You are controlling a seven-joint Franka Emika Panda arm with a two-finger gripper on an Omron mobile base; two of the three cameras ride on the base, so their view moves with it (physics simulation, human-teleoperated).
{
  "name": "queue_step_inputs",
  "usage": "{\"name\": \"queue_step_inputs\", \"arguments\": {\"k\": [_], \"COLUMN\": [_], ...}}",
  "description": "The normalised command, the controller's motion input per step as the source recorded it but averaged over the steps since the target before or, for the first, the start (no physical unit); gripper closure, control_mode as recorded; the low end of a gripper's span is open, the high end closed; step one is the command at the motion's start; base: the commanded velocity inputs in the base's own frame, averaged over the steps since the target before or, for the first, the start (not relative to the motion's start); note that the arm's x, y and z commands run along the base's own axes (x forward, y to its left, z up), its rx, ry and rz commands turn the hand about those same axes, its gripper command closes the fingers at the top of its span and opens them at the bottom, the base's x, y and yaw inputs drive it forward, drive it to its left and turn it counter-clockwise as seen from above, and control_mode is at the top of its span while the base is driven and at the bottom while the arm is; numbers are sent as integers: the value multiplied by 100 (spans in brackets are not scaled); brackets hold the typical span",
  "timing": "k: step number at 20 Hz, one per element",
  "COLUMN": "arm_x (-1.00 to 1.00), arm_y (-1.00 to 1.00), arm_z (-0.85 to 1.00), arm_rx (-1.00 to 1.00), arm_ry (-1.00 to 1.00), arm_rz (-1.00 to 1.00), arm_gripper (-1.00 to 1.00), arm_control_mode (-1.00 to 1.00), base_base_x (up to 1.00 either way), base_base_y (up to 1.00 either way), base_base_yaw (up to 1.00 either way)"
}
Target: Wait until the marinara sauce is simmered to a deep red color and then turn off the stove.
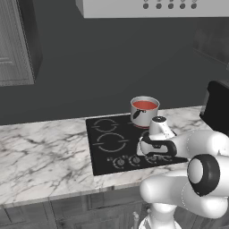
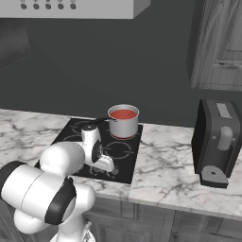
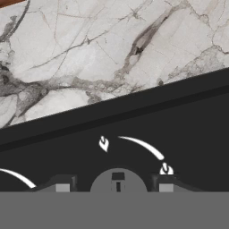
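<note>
The marinara sauce [image 1: 145, 105] [image 2: 123, 114] is a smooth red surface in a small steel pot [image 1: 144, 114] [image 2: 124, 125] on the back burner of the black stove [image 1: 107, 138] [image 2: 71, 132]. Round knobs [image 1: 127, 160] line its front edge. My gripper [image 1: 153, 155] [image 2: 109, 167] reaches down onto that row. In the hand view my gripper [image 3: 114, 187] straddles one knob [image 3: 118, 178]. A fingertip [image 3: 62, 185] stands close on each side, with a narrow gap to the knob. Nothing is held.
Marble counter [image 1: 40, 152] [image 2: 170, 175] runs on both sides of the cooktop. A dark coffee machine [image 2: 218, 142] [image 1: 218, 105] stands to the right. A range hood [image 1: 152, 6] hangs above, with cabinets [image 2: 217, 42] to the sides.
</note>
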Motion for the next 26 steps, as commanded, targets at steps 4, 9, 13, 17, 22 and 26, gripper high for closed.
{"name": "queue_step_inputs", "arguments": {"k": [4, 9, 13, 17, 22, 26], "arm_x": [0, -3, -11, -3, 0, 0], "arm_y": [0, 0, 0, 0, 0, 0], "arm_z": [0, -2, -3, 0, 0, 0], "arm_rx": [0, 0, 0, 0, 0, 0], "arm_ry": [0, 0, 0, 0, 0, 0], "arm_rz": [0, 0, -6, -20, -25, -29], "arm_gripper": [100, 100, 100, 100, 100, 100], "arm_control_mode": [-100, -100, -100, -100, -100, -100], "base_base_x": [0, 0, 0, 0, 0, 0], "base_base_y": [0, 0, 0, 0, 0, 0], "base_base_yaw": [0, 0, 0, 0, 0, 0]}}
